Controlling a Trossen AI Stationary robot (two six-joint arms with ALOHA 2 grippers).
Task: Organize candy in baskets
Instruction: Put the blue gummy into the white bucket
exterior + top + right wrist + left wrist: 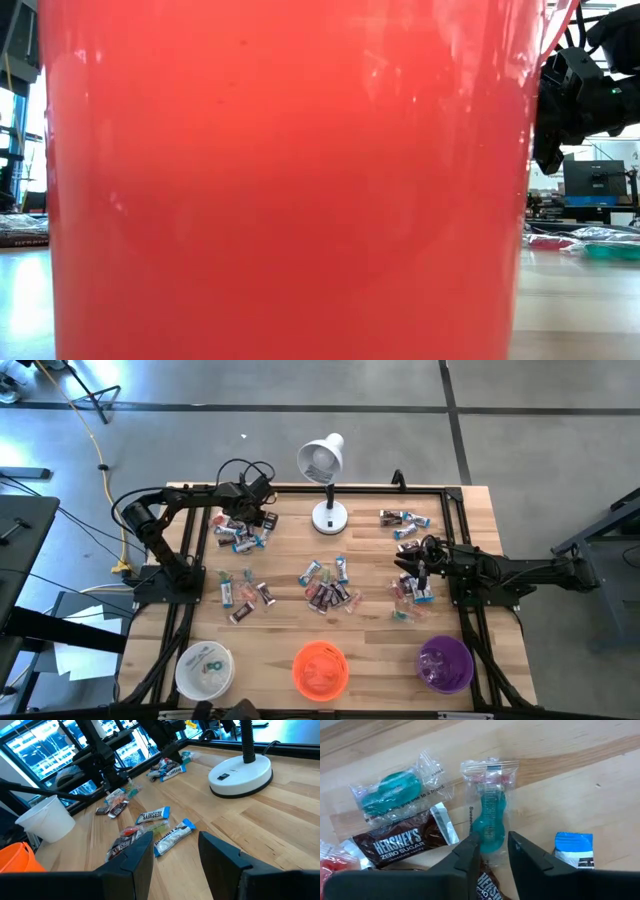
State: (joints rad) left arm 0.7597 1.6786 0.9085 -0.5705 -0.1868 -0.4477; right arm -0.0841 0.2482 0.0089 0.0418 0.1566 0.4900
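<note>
1. My left tool [492, 851] sits half-closed, its fingertips either side of the teal candy [490, 822] in a clear wrapper, not visibly clamped yet.
2. The candy's long axis runs straight away from the tool, between the jaws.
3. It lies near the table's [360, 555] far left corner.
4. My right tool [175, 847] waits open and empty near the right edge.

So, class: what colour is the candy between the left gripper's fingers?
Teal, in a clear wrapper; the left wrist view shows it best.
</note>
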